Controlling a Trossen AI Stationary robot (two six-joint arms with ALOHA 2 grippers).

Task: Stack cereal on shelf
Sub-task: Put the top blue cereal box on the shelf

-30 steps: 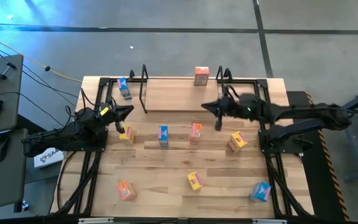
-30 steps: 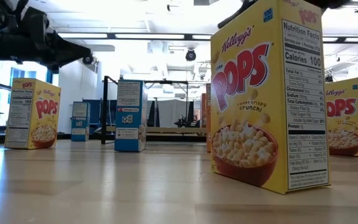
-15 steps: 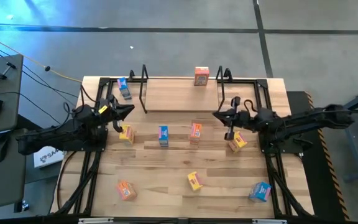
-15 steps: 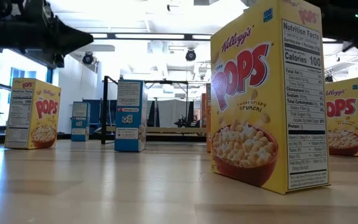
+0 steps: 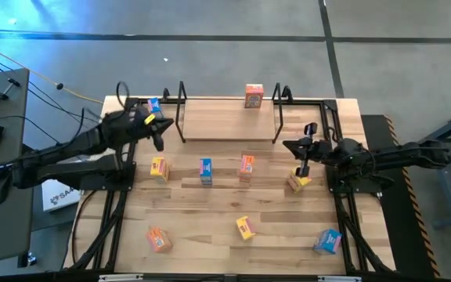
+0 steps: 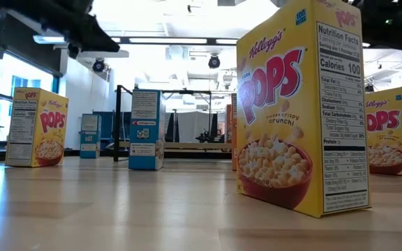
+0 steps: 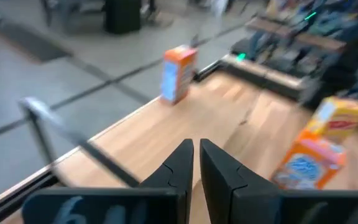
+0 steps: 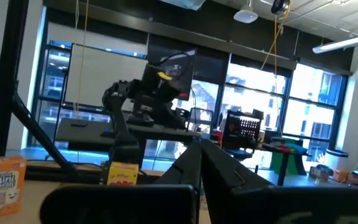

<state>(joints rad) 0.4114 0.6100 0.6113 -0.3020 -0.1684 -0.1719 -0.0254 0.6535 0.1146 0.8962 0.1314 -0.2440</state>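
Note:
The shelf (image 5: pixel 229 119) is a light plank between black wire loops at the table's far edge. One orange cereal box (image 5: pixel 254 95) stands upright on its far rim, also seen in the left wrist view (image 7: pixel 179 71). Several more cereal boxes stand on the table: blue (image 5: pixel 156 110), yellow (image 5: pixel 159 168), blue (image 5: pixel 206 170), orange (image 5: pixel 246 166), yellow (image 5: pixel 297 178). My left gripper (image 5: pixel 160 129) hovers shut by the shelf's left loop, its fingers (image 7: pixel 196 158) holding nothing. My right gripper (image 5: pixel 288 146) is shut and raised, right of the shelf.
Nearer the front stand a yellow box (image 5: pixel 245 227), an orange box (image 5: pixel 158 239) and a blue box (image 5: pixel 329 240). The yellow one fills the low view (image 6: pixel 299 104). Black arm frames run along both table sides. Bare wood lies between the box rows.
My left gripper has risen and swung toward the table's far edge, tipping up nearer to level. My right gripper has drawn back from the shelf toward the table's right edge and has tipped upward. Both have stayed shut. No box has moved.

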